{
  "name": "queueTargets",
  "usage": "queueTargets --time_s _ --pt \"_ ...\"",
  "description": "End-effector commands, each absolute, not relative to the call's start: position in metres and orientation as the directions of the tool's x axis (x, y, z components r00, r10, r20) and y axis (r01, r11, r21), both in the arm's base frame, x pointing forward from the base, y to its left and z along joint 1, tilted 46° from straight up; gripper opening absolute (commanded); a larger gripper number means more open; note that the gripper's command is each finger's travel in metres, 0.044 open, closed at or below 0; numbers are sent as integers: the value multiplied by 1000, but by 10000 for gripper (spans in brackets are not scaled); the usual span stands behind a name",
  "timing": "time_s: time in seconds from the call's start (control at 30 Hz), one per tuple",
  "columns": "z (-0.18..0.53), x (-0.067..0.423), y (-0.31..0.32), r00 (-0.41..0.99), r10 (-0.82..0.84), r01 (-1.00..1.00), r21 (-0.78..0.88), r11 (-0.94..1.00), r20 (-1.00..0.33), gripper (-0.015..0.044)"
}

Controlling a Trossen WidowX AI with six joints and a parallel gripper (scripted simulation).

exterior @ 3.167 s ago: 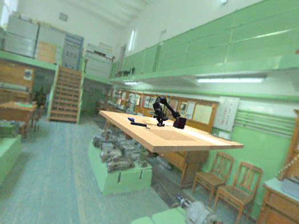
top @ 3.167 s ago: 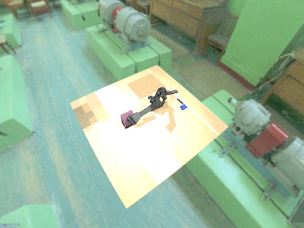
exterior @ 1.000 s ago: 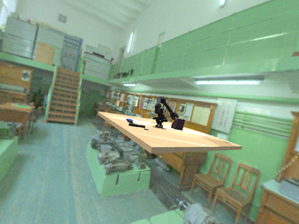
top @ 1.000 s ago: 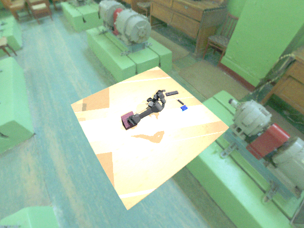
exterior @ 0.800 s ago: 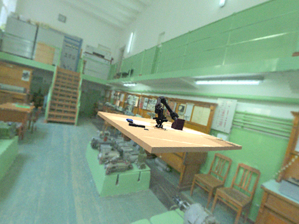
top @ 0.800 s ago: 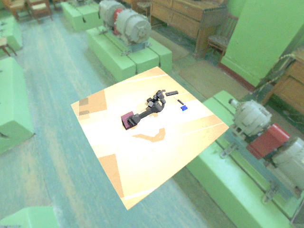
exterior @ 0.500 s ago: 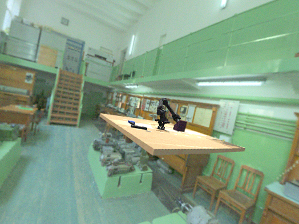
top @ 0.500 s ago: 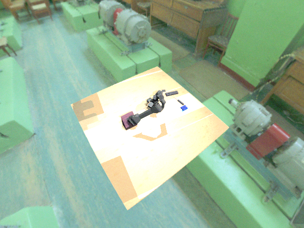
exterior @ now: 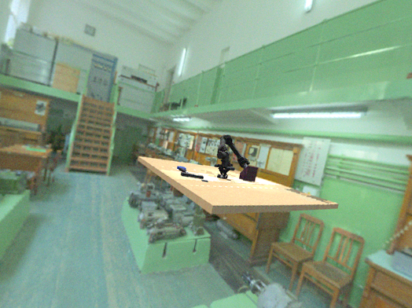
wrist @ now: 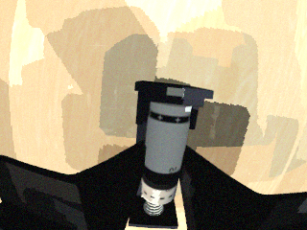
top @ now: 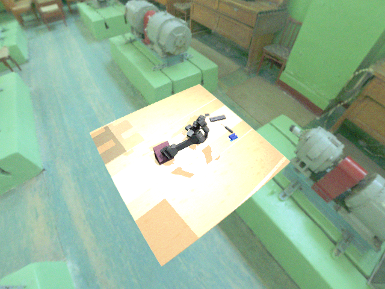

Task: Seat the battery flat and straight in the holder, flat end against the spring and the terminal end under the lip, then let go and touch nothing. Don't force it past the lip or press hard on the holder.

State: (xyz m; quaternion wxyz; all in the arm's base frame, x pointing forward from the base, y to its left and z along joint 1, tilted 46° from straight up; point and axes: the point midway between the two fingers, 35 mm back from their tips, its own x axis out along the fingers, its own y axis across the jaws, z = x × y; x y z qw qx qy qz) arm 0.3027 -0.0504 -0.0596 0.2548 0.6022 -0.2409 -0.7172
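The battery (wrist: 167, 139) lies lengthwise in the dark holder (wrist: 141, 117), its near end at the coiled spring (wrist: 153, 208) and its far end just by the lip (wrist: 197, 92), which hides the terminal. I cannot tell whether it sits fully flat. The claw (top: 190, 129) (exterior: 222, 174) (wrist: 163, 149) grasps the battery, one black finger on each side. From above, the arm (top: 184, 144) (exterior: 235, 150) reaches right from its purple base (top: 157, 154) (exterior: 251, 173). Farther right on the table (top: 248, 155) (exterior: 272, 198) are a black bar (top: 217, 118) (exterior: 192, 175), a thin dark tool (top: 228, 128) and, nearer, a blue piece (top: 233, 136) (exterior: 182, 168).
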Motion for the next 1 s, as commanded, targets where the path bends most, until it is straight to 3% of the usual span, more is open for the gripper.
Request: queueTargets --time_s 0.0,0.93,0.97 --pt "-59 299 -51 -140 -658 80 654 -752 -740 79" --pt "-58 298 -51 -133 -654 80 650 -756 -744 79" --pt "-58 298 -51 -133 -654 80 650 -756 -744 106"
